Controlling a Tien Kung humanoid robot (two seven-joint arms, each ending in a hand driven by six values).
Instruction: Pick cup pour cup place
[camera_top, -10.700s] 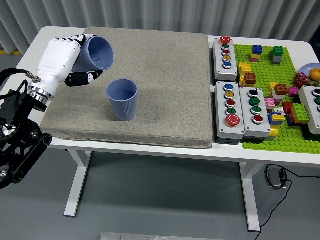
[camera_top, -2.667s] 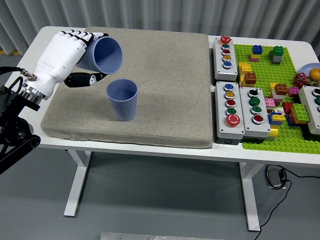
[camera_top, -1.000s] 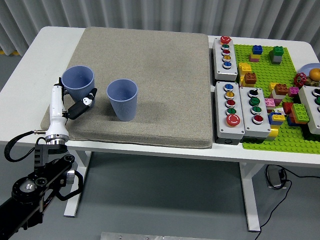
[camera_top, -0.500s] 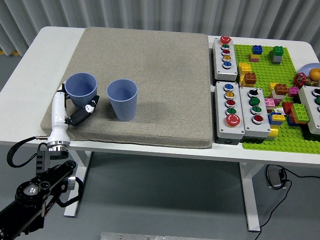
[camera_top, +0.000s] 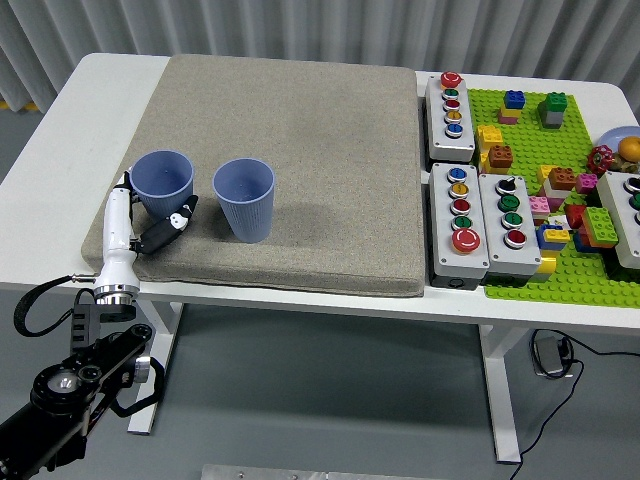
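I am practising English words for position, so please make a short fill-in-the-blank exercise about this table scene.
1. Both blue cups stand ___ on the grey mat.
2. The left hand is at the ___ cup.
3. The second cup stands to the ___ of that cup.
4. The green baseplate lies at the table's ___ end.

Missing words: upright; left; right; right

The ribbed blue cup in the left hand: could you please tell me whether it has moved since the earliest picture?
Yes. The ribbed blue cup came down from tilted above the grey mat to upright on it, left of the other blue cup.
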